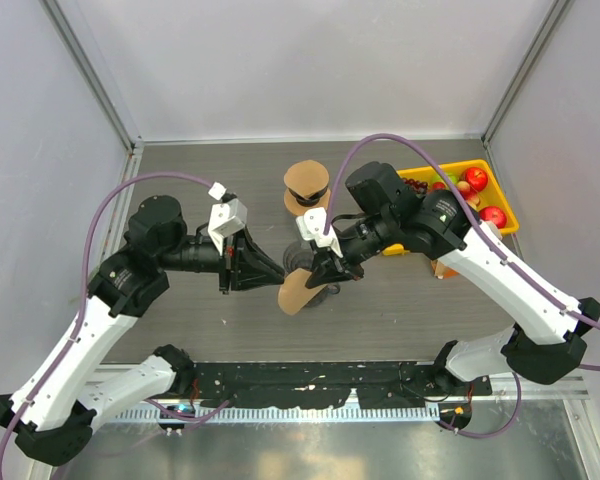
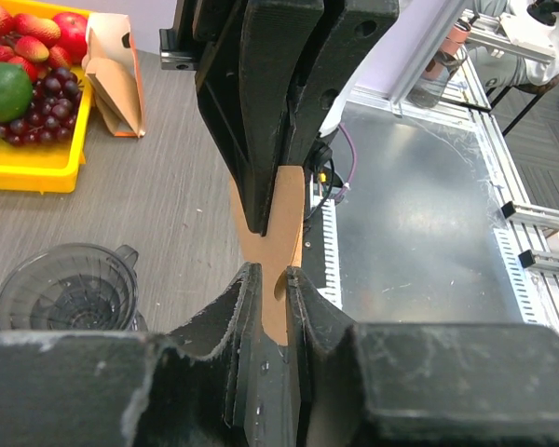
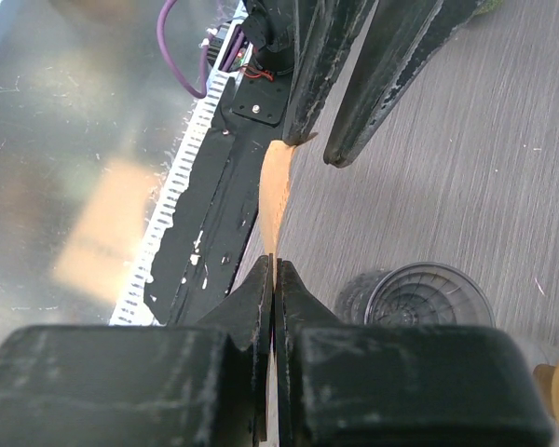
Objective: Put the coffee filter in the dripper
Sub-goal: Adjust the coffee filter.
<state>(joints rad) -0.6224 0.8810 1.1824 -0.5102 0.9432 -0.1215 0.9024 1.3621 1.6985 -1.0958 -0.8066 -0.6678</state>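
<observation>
R gripper (image 3: 274,265) is pinched shut on coffee filter (image 3: 272,200), mid-frame in top view; L gripper (image 2: 272,279) jaws sit slightly apart round its other edge, grip unclear. Dripper (image 3: 429,293) is lower right in right wrist view, so we'd open the cone, then lower it centred w/o creasing

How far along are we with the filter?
Done: the coffee filter is off the table, pinched in the right gripper. In hand: the left gripper straddles it, jaws slightly apart. Left: the dripper stands empty on the table; the filter has not yet gone in.
</observation>
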